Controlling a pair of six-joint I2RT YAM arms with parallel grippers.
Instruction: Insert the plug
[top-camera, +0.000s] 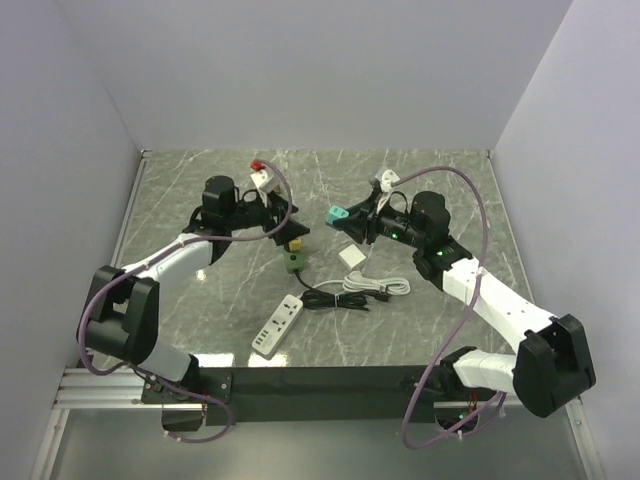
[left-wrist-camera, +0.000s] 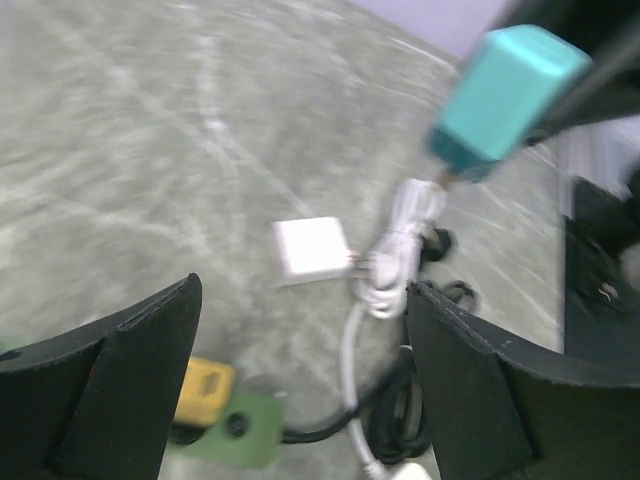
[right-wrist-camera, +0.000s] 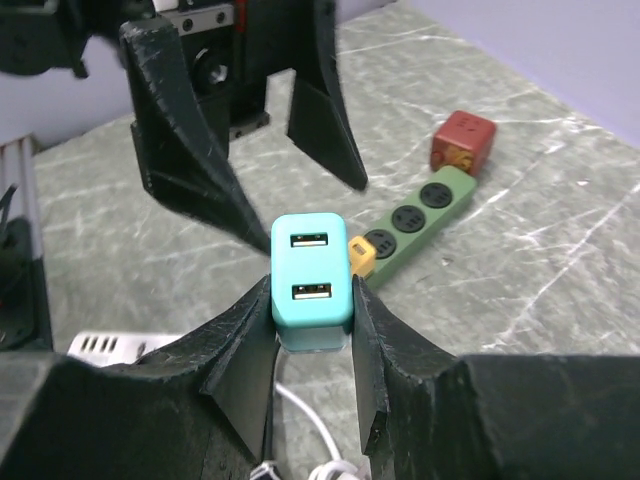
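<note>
**A:** Where was the teal plastic USB charger plug (right-wrist-camera: 310, 262)?

**B:** Clamped in the right end effector (right-wrist-camera: 312, 318), held above the table's (top-camera: 440, 330) middle, toward the far edge.

**A:** What could go wrong?

**B:** The green plastic power strip (right-wrist-camera: 420, 215) lay loose mid-table. Skewed prongs could shove it aside, I judged. A yellow plug (right-wrist-camera: 361, 255) crowded one end.

**A:** And the left end effector (left-wrist-camera: 302, 300)?

**B:** Spread wide, holding nothing, hovering near the strip and possibly in the way. A white square adapter (left-wrist-camera: 312, 248) and a coiled white cable (top-camera: 378, 287) lay rightward.
</note>
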